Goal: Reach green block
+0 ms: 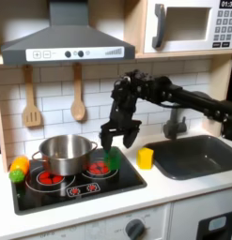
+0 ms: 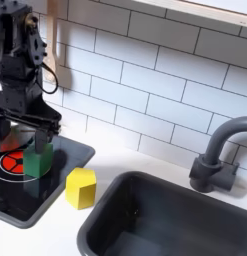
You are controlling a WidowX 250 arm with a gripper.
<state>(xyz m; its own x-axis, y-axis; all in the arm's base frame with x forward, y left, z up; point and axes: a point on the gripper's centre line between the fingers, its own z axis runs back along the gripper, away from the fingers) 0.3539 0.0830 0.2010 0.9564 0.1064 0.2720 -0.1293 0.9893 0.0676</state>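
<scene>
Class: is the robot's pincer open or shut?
Open: the pincer has its fingers spread on either side of the green block on the stove.

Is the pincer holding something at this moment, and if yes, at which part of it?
It cannot be told. The pincer hangs just over the green block on the stove, fingers spread above its top, but contact is not visible.

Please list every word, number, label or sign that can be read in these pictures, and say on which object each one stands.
"01:3", cut off by the picture's edge: on the microwave display, top right of the first exterior view.
Microwave keypad: markings too small to read.
Range hood control strip: dots and knobs, no readable text.
Stove panel: red marks, too blurred to read.
</scene>
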